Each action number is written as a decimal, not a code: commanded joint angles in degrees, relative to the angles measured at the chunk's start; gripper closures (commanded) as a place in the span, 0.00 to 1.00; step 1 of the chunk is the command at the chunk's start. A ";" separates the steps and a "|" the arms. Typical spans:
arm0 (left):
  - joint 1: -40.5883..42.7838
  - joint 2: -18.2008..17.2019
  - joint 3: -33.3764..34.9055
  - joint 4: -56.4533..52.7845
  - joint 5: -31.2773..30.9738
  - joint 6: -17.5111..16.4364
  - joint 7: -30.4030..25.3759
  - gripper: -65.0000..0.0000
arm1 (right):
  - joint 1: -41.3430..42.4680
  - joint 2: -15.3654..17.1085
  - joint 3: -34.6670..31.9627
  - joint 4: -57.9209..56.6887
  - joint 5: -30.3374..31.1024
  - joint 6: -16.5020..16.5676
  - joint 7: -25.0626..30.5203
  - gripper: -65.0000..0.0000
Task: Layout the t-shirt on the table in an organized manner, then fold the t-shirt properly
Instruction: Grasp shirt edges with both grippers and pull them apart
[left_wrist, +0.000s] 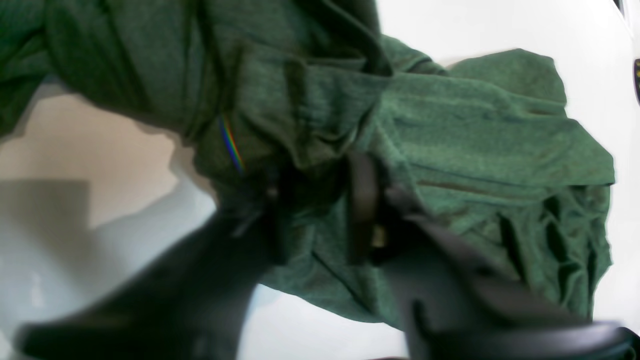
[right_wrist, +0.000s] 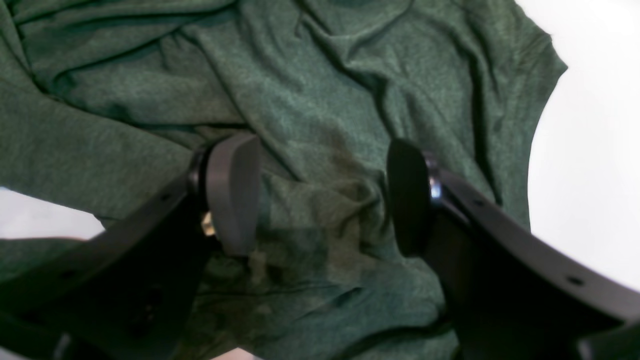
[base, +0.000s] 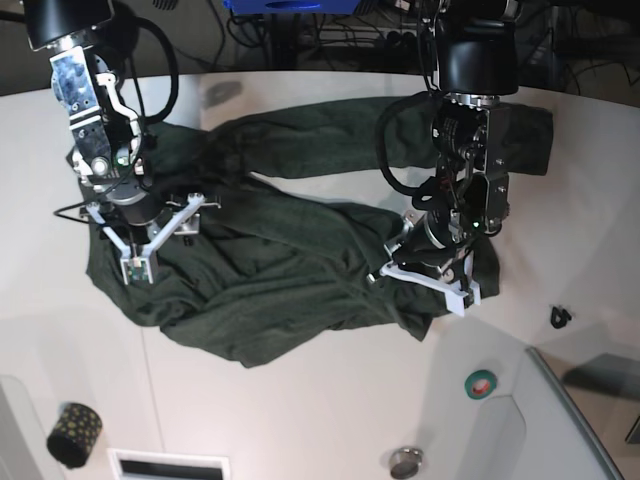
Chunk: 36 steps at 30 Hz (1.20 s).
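The t-shirt (base: 290, 250) is lying crumpled across the middle of the table (base: 300, 420), one sleeve reaching away from the heap and the body bunching in deep wrinkles. The left gripper (left_wrist: 320, 210) is pinching a fold at the shirt's edge, fabric gathering between its pads. The right gripper (right_wrist: 320, 200) is hovering over the shirt's opposite side, its jaws standing wide and grasping nothing. Spreading looks barely begun; flattening and all folding are remaining.
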 joint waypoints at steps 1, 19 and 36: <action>-1.20 -0.12 -0.11 1.15 -0.39 -0.37 -0.80 0.96 | 0.81 0.10 0.10 1.14 0.03 0.09 1.18 0.44; 24.73 -8.74 -0.19 28.22 -0.83 8.68 -0.36 1.00 | 0.54 0.10 0.10 0.96 0.03 0.09 1.26 0.44; 35.72 -9.62 -8.28 33.41 -0.83 8.68 -0.36 0.88 | 0.45 2.12 0.19 0.87 0.11 0.09 0.91 0.44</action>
